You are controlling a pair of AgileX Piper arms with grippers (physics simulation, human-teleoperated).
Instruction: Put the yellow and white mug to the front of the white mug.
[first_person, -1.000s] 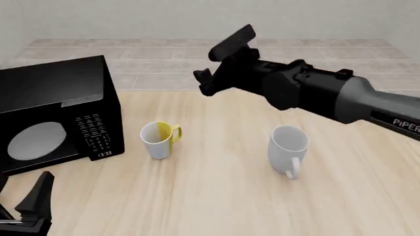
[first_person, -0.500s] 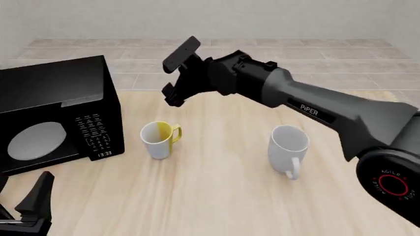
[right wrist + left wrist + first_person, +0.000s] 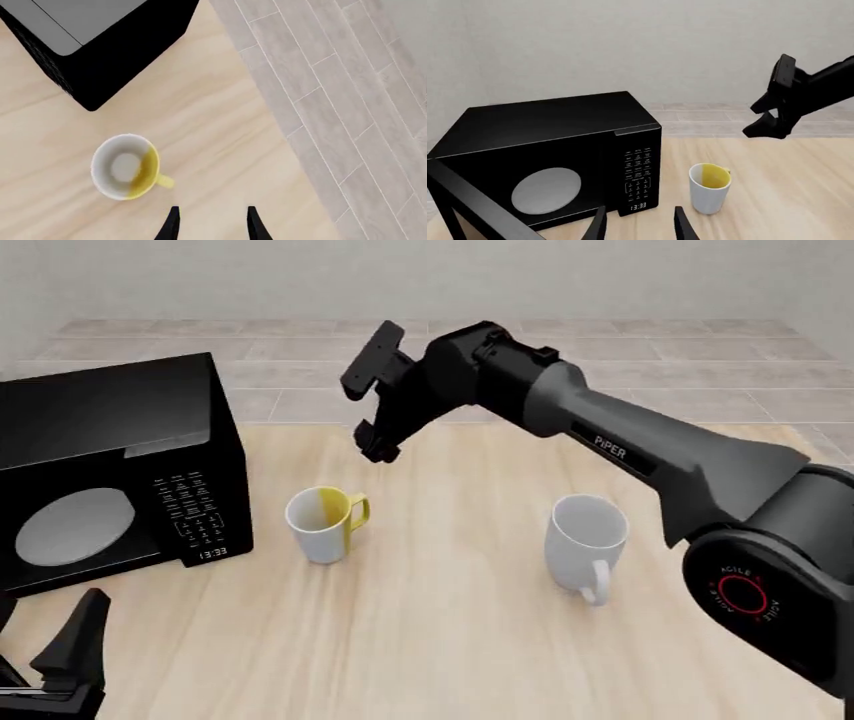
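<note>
The right gripper (image 3: 375,392) hangs in the air above and behind the yellow and white mug (image 3: 324,523), its fingers spread and holding nothing. That mug stands upright on the wooden table (image 3: 441,640), just right of the black microwave (image 3: 114,465), well apart from the white mug (image 3: 586,543) further right. The left gripper (image 3: 639,227) sits low near the table's front edge, fingers apart.
</note>
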